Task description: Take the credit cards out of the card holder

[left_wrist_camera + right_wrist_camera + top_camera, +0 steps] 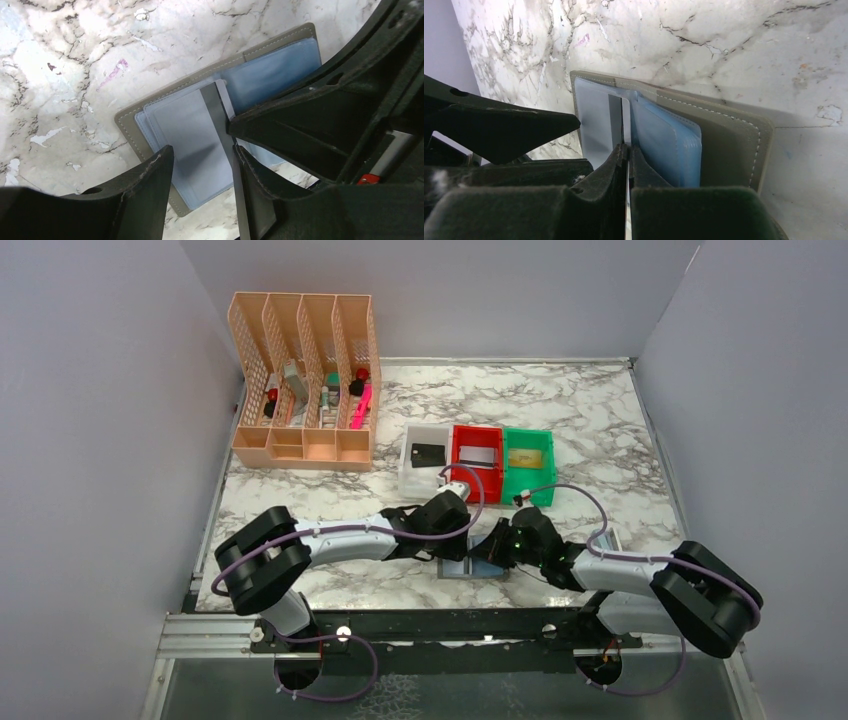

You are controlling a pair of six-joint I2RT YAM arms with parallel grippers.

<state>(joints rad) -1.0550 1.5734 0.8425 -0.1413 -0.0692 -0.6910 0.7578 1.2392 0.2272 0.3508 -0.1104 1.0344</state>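
The card holder point(470, 568) point(270, 75) point(734, 140) lies open on the marble near the front edge, light-blue pockets up. My right gripper point(492, 545) point(628, 147) is shut on a thin sheet point(212, 110) point(616, 120) standing edge-up at the fold; card or pocket leaf, I cannot tell. My left gripper point(458, 543) point(202, 150) is open over the holder's left half, its right finger against that sheet. A black credit card point(427, 453) lies in the white bin, a silvery one point(478, 455) in the red bin, a gold one point(526, 457) in the green bin.
The white bin point(411, 478), red bin point(492, 480) and green bin point(541, 490) stand side by side behind the holder. A peach desk organizer point(305, 445) with pens stands at the back left. Grey walls close both sides. The table's front rail runs under the arms.
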